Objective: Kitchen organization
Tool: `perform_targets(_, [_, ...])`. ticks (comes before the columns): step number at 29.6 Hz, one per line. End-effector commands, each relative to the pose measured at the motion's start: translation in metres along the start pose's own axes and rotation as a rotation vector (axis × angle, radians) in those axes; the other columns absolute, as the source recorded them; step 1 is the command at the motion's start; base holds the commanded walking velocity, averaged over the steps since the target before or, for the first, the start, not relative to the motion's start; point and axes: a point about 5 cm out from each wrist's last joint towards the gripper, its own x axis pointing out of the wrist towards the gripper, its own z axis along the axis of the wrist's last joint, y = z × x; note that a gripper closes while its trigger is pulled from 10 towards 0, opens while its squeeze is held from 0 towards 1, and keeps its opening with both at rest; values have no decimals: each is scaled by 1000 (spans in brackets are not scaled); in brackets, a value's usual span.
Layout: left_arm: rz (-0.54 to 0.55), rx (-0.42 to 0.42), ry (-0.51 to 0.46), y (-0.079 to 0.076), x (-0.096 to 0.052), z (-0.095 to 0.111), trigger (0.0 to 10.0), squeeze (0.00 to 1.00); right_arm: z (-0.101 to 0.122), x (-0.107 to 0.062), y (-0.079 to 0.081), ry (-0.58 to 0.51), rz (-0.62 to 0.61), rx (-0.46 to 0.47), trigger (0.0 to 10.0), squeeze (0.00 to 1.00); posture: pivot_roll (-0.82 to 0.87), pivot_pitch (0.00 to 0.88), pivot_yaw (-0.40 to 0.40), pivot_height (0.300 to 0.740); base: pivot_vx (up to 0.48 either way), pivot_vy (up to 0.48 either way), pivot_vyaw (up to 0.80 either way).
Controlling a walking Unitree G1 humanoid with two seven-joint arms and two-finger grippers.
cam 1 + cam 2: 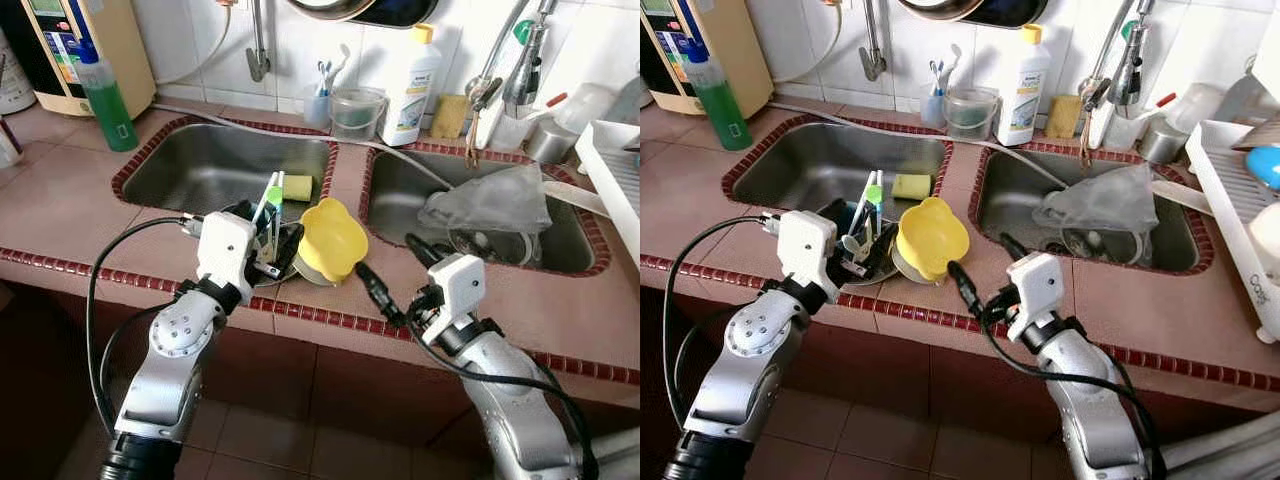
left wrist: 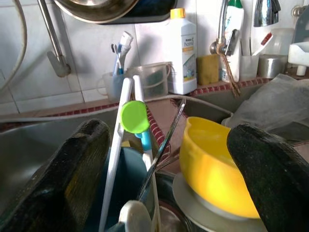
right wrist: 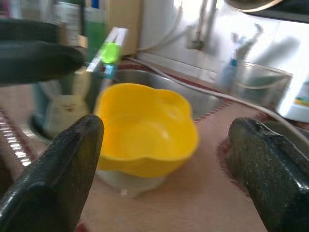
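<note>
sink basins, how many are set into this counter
2. The left basin holds a yellow sponge near its right wall. The right basin holds a crumpled clear plastic bag, which may hide other things.

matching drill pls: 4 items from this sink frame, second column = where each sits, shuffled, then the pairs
Items:
1. yellow bowl
2. sponge
3. plastic bag
4. green bottle

Places:
A. in the right basin
B. on the counter, far left, beside the left basin
C. on the ledge between the basins, in front of the right gripper
D. in the left basin, near its right wall

Pairs: 1-C, 2-D, 3-A, 4-B
</note>
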Motion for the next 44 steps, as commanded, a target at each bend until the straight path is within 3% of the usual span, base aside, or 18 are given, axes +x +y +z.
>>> perform_targets(1, [-15,7,-8,-1,3,2,10000,0,6,-1,3,-5,33,1,10000,0,-68,61,11,740,0,0,0])
perform_targets(5, [-16,7,-12,0,3,2,10000,0,9,-3,2,-4,36,-4,10000,0,-72,61,14,740,0,0,0])
perform_targets(6, [-4,16,-4,2,4,0,3608,0,10,-3,2,-3,40,-6,10000,0,-75,62,16,740,0,0,0])
perform_targets(7, [-1,18,-2,2,5,0,3765,0,10,-3,2,-2,43,-7,10000,0,-76,62,17,740,0,0,0])
perform_targets(11, [0,11,7,2,7,-1,2549,0,14,-3,7,-4,65,7,10000,0,-81,64,21,740,0,0,0])
perform_targets(12, [-1,10,6,2,7,-1,1608,0,15,-2,8,-7,68,11,10000,0,-82,65,23,740,0,0,0])
perform_targets(14, [-2,10,6,1,8,-1,1176,0,17,-2,10,-11,72,16,10000,0,-84,65,24,740,0,0,0])
perform_targets(15, [-2,9,5,1,9,-1,0,0,18,-2,10,-11,74,17,10000,0,-88,66,28,740,0,0,0])
perform_targets(44, [14,1,6,1,11,-3,0,0,29,-1,14,-31,80,51,10000,0,-86,63,26,740,0,0,0])
